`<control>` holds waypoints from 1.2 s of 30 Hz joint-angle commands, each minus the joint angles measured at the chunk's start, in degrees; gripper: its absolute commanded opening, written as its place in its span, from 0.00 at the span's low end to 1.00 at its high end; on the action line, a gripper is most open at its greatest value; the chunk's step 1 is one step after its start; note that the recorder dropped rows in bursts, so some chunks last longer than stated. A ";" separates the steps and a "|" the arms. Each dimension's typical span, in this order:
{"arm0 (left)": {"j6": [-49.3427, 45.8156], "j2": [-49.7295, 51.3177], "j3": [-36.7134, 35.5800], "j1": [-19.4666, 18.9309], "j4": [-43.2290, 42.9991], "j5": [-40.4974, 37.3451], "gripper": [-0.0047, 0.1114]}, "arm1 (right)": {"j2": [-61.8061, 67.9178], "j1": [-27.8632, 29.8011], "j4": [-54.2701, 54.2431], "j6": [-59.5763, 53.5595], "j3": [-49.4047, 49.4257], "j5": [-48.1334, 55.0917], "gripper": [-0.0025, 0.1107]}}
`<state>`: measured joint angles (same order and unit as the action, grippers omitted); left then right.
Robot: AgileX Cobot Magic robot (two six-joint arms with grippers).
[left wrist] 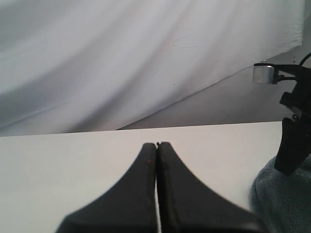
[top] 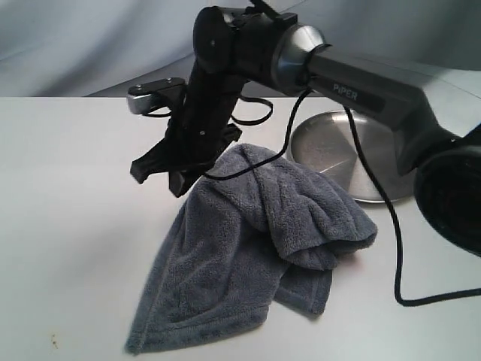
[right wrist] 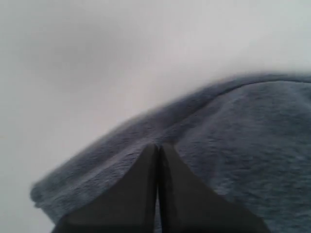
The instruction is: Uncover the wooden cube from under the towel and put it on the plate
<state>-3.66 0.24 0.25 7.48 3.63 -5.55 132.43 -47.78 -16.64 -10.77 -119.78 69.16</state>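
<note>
The grey-blue fleece towel lies bunched on the white table, its upper left edge raised toward my right gripper. In the right wrist view that gripper has its jaws pressed together just above a fold of the towel. The steel plate sits behind the towel at the right, partly under the right arm. The wooden cube is hidden. My left gripper is shut on nothing above bare table, and its view shows the towel and the right gripper at its edge.
A black cable hangs from the right arm, crosses the plate and trails onto the table at the right. A white cloth backdrop hangs behind the table.
</note>
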 commanded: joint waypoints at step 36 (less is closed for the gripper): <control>0.15 -0.24 -0.25 -0.12 0.14 0.62 0.04 | -36.86 17.08 6.96 2.13 64.70 -30.82 0.02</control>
<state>-3.66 0.24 0.25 7.48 3.63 -5.55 96.12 -31.04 -10.18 -8.11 -55.15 41.22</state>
